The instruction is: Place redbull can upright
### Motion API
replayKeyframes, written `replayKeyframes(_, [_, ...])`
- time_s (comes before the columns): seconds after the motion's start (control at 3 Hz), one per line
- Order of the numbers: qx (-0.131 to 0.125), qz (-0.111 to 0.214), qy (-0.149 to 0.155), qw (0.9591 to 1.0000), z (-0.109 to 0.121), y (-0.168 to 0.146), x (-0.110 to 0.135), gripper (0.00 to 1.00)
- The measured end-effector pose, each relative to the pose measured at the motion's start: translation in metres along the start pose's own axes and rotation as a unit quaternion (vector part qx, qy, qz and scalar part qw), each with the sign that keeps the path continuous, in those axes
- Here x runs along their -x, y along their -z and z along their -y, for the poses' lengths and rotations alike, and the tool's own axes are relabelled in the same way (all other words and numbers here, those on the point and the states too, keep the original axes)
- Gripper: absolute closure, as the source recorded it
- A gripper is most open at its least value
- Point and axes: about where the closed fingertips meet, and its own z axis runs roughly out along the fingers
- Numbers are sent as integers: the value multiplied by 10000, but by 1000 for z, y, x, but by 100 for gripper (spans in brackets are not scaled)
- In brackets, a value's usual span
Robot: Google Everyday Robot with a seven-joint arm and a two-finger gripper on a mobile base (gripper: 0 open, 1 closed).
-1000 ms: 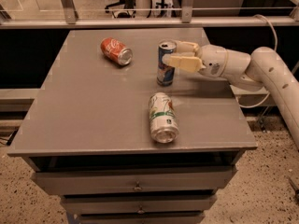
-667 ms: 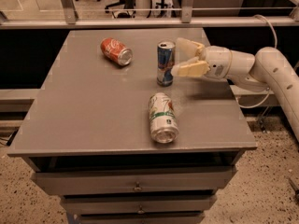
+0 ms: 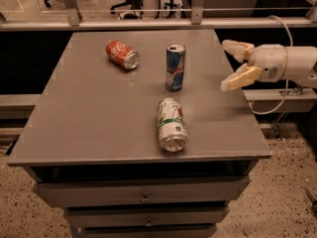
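The redbull can [image 3: 175,67], slim, blue and silver with a silver top, stands upright on the grey table [image 3: 94,108] a little right of its middle. My gripper [image 3: 232,64] is at the table's right edge, well to the right of the can and apart from it. Its two cream fingers [image 3: 239,78] are spread open and hold nothing.
A red cola can [image 3: 122,54] lies on its side at the back left of the redbull can. A white-and-green can [image 3: 172,124] lies on its side in front of it. Drawers [image 3: 143,195] are below the tabletop. A rail and office chairs stand behind.
My gripper has let go of the redbull can and drawn back to the right, off to the table's edge. The can stays standing where it was.
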Motion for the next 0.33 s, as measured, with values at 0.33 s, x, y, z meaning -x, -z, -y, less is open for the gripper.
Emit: replayKeyframes(0.33, [-6, -50, 5, 10000, 1, 1, -2, 0])
